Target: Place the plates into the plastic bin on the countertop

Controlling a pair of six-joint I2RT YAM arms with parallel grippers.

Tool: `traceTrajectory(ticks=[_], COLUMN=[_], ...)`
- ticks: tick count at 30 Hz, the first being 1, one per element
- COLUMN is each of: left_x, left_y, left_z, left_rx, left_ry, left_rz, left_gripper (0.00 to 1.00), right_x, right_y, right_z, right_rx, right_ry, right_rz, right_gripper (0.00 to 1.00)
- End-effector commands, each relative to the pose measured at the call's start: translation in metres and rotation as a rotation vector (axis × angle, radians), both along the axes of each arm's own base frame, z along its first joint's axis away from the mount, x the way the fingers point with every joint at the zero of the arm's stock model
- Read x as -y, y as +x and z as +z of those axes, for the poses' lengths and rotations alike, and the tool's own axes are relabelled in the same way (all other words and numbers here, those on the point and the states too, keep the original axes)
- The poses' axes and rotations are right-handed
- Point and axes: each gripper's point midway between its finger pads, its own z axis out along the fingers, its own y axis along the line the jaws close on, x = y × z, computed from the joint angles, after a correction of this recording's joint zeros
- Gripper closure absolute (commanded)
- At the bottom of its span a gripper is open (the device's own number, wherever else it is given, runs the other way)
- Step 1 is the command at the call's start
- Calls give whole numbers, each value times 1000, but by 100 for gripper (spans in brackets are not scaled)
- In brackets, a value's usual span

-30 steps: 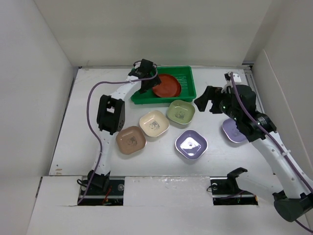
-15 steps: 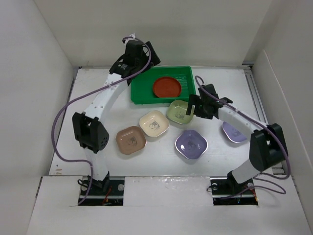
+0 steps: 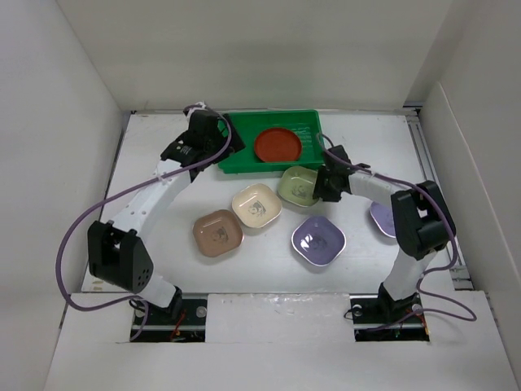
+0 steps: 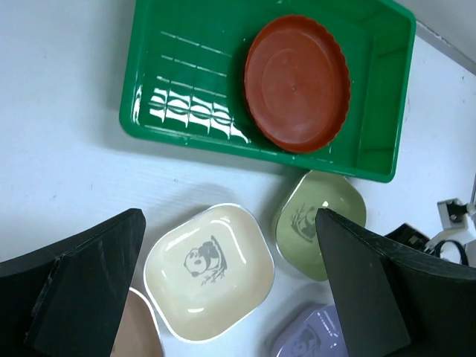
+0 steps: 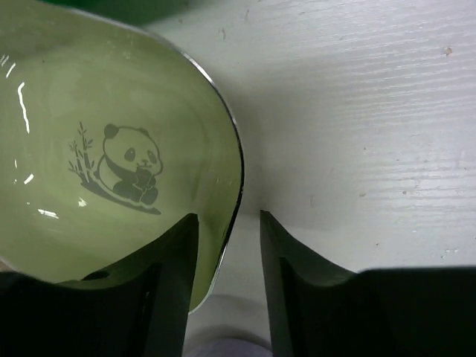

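**Desk:** What's on your screen, biggest first?

**Me:** The white worktop (image 3: 269, 265), with the green plastic bin (image 3: 313, 122) at its far side. One red plate (image 3: 278, 146) lies flat inside the bin, toward its right end. The other plates are out on the worktop. The olive green panda plate (image 5: 97, 149) sits just in front of the bin's near wall. The cream panda plate (image 3: 256, 204) is just beside it on the left, and the pinkish-brown plate (image 3: 217, 233) is nearer to me. One lavender plate (image 3: 318, 240) lies in front of the olive one. A second lavender plate (image 3: 381, 218) is partly hidden behind my right arm.

**Desk:** And your fingers?

**Me:** My right fingers (image 5: 167, 290) straddle the olive plate's right rim, one inside the dish and one outside on the worktop. They are half spread. A strip of worktop shows between the rim and the outer finger, so they are not pinching it. My left fingers (image 4: 89, 282) are spread wide and hold nothing. They hang above the worktop by the bin's left end.

**Desk:** Anything crowding the olive plate?

**Me:** The bin's wall is close behind it, and the cream plate is close on its left.
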Motion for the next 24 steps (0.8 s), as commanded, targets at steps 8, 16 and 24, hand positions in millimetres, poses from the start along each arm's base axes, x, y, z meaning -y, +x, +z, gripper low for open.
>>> traceTrajectory(ticks=[8,16,24], left_x=[-10,-18,-40], left_y=[-15,-21,-22], left_z=[21,25,10], left_rx=[88,93,67], left_ry=[-14,-7,10], left_rz=[3,34,191], left_gripper=[0,0,0], right_x=[21,55,64], right_y=[23,6,-18], right_z=[18,35,85], right_rx=[79,121,211], right_ry=[30,-36,-54], right_rz=[-145,-280,-298], right_gripper=[97,100,100])
